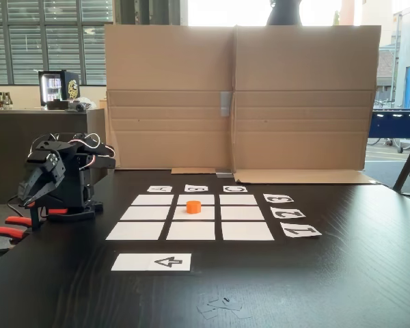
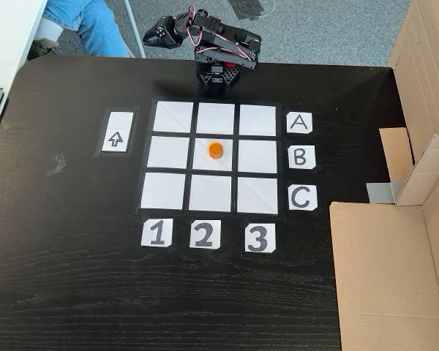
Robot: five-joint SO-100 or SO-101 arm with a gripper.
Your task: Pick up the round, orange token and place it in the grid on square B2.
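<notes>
Nearest to you in a fixed view lies the arrow card (image 1: 152,262), flat on the dark table (image 1: 342,280), with a few scraps of clear tape (image 1: 222,307) in front of it. Just beyond it you see the grid (image 1: 140,231) of nine white rectangles, edged by the 1 2 3 cards (image 1: 288,213) on the right and the A B C cards (image 1: 197,188) along the far side. You find the token (image 1: 193,206) standing upright on square B2 (image 1: 206,214), the centre cell, slightly toward its far edge; seen from above, the token (image 2: 215,150) sits near the middle of that cell (image 2: 205,162). Off to the left, your arm is folded up beside the grid, and the gripper (image 1: 31,195) hangs clear of the token, well apart from it. You can tell from the view from above that its jaws are shut on nothing. Farthest back, a cardboard wall (image 1: 239,96) closes off the table.
</notes>
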